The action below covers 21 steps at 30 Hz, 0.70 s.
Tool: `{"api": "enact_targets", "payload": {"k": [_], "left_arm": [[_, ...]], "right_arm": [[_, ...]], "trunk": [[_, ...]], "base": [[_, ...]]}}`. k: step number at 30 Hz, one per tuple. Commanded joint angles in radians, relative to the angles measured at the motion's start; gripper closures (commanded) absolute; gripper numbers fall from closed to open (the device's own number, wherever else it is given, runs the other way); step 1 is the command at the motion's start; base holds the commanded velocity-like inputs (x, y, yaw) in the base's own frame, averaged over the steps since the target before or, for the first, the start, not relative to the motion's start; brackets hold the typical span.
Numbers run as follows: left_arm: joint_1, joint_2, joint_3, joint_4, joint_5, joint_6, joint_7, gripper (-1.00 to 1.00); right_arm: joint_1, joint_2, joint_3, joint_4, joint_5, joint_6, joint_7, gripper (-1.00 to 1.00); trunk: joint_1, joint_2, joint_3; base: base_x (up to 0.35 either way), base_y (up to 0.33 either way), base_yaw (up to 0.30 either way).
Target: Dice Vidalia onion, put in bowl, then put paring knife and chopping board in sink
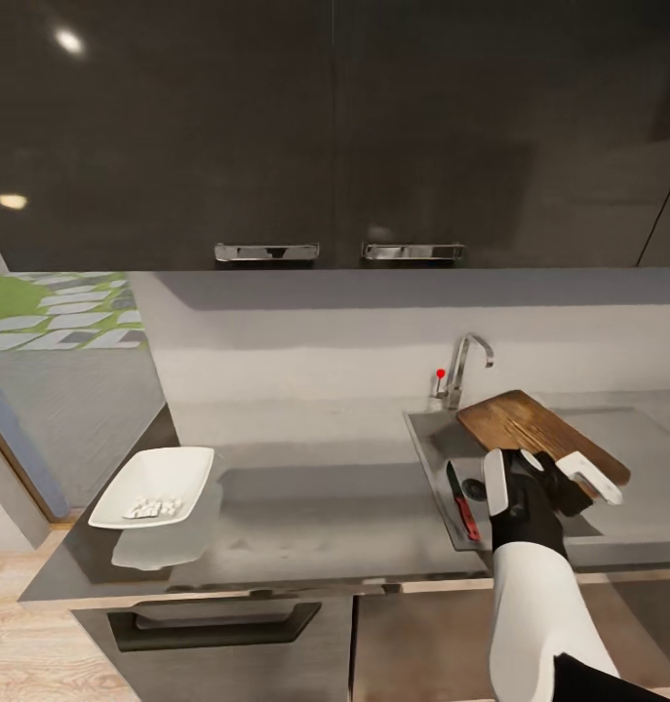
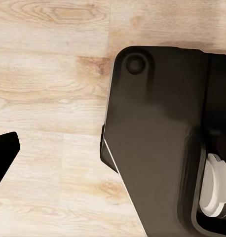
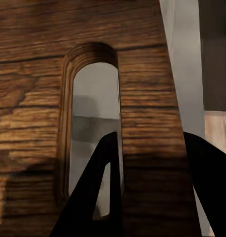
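No writing or label can be read anywhere. One chopping board [image 1: 539,429] is clamped at its slotted handle end by the right end effector [image 1: 554,475], held tilted over the sink [image 1: 434,434] at about 3 o'clock. One paring knife [image 1: 461,502] lies in the basin, just at 9 o'clock of the end effector. One bowl [image 1: 159,480] with small white diced pieces [image 1: 152,507] sits at 9 o'clock on the glossy grey tabletop [image 1: 315,517]. Two chrome handles [image 1: 266,252] mark the dark upper cabinets. The left wrist view looks down on pale wood floor [image 2: 49,98]; whether the left end effector is open or closed cannot be told.
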Motion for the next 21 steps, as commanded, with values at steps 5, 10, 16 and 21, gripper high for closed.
{"api": "enact_targets", "payload": {"k": [5,10,16,21], "left_arm": [[0.000,0.000,-0.002,-0.002,0.006,-0.002,0.001,-1.00],[0.000,0.000,-0.002,-0.002,0.006,-0.003,0.001,-1.00],[0.000,0.000,-0.002,-0.002,0.006,-0.003,0.001,-1.00],[0.000,0.000,-0.002,-0.002,0.006,-0.003,0.001,-1.00]], "right_arm": [[-0.001,0.001,0.031,0.050,-0.015,-0.018,-0.038,1.00],[-0.001,0.001,0.037,0.065,-0.025,-0.017,-0.042,1.00],[-0.001,0.001,0.038,0.089,-0.072,-0.016,-0.036,1.00],[0.000,0.001,0.035,0.124,-0.121,-0.019,-0.033,1.00]], "trunk": [[0.001,-0.002,-0.002],[0.001,-0.002,-0.002],[0.001,-0.002,-0.004],[0.001,-0.002,-0.010]], "base": [[0.000,0.000,0.000],[0.137,0.000,0.000],[0.237,0.000,0.000],[0.049,0.000,0.000]]}}
